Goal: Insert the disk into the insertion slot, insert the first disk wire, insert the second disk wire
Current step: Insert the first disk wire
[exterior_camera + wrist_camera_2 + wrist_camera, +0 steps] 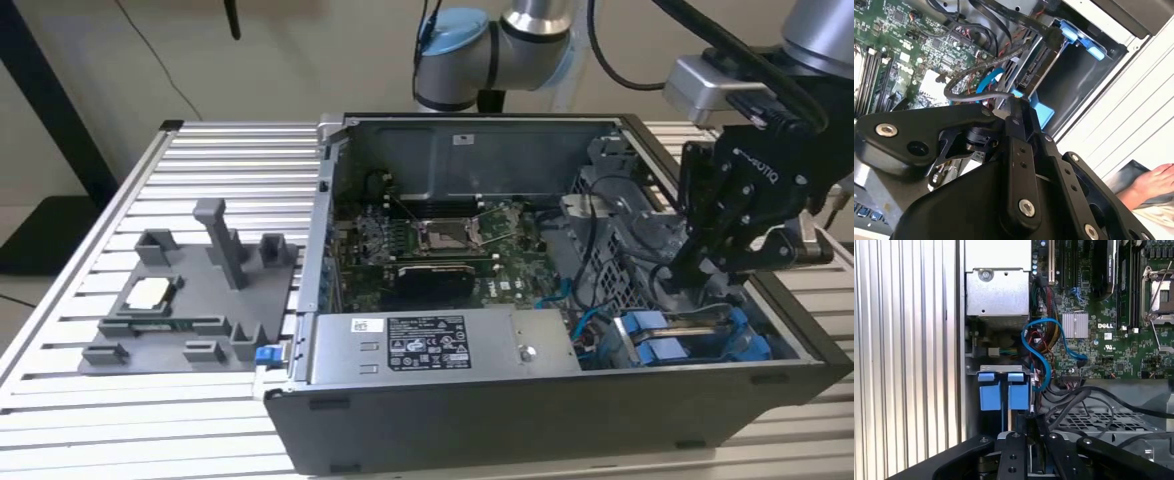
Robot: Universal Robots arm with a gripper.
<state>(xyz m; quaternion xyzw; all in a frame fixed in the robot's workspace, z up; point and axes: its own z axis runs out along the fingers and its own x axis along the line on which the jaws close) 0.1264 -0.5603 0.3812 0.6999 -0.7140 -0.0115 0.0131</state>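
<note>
Disk [990, 396] seated edge-on, bright blue carrier tabs showing; gripper [1016, 102] pinched shut on black wire [979, 95] near it.

The disk [661, 350] — partly hidden behind the gripper [685, 283]; the arm [527, 40] cut off above.

A tabletop [227, 150] of ribbed silver metal slats, running across the exterior view from left to right, carries two things. An open dark computer case [534, 425] lies on its side toward the exterior view's right, its open face turned up. Just beside it, on the exterior view's left, a flat grey fixture plate [147, 345] with upright holders rests on the slats. In both wrist views bare slats run alongside the case's outer wall
</note>
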